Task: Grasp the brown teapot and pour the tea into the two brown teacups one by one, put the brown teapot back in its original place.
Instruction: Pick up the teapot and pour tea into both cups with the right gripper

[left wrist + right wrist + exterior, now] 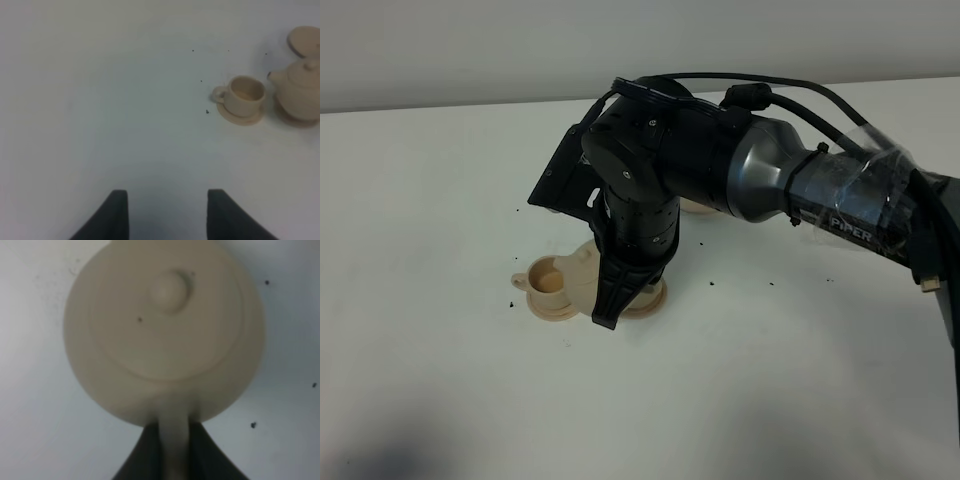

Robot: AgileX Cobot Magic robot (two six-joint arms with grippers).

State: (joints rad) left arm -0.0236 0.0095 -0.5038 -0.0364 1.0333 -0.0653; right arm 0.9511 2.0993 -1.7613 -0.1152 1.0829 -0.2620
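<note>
Steadiness of the wrist counts most here. The right gripper [174, 432] is clamped on the narrow loop handle [174, 417] of the squat, round, pale tan ceramic teapot [165, 340]. The pot is held up above the middle of the white worktop [100, 100], well away from every edge. Its short spout [272, 76] is turned toward a small pale tan ceramic teacup [243, 94], which stands just beside it on a matching round saucer [240, 117].

I judge the step in hand to be pouring into that cup. The roll should be slow, with the spout held over the cup's mouth. The rounded lid knob [170, 287] tops a lid that might slide if the pot is tipped far. The ware looks smooth, hard and matte, so the thin handle could swivel between the fingers.

A flat round tan disc [306, 40] lies near the pot and is probably its resting place. I cannot make out the second cup. The left gripper [167, 200] hovers spread wide and empty, well apart.
</note>
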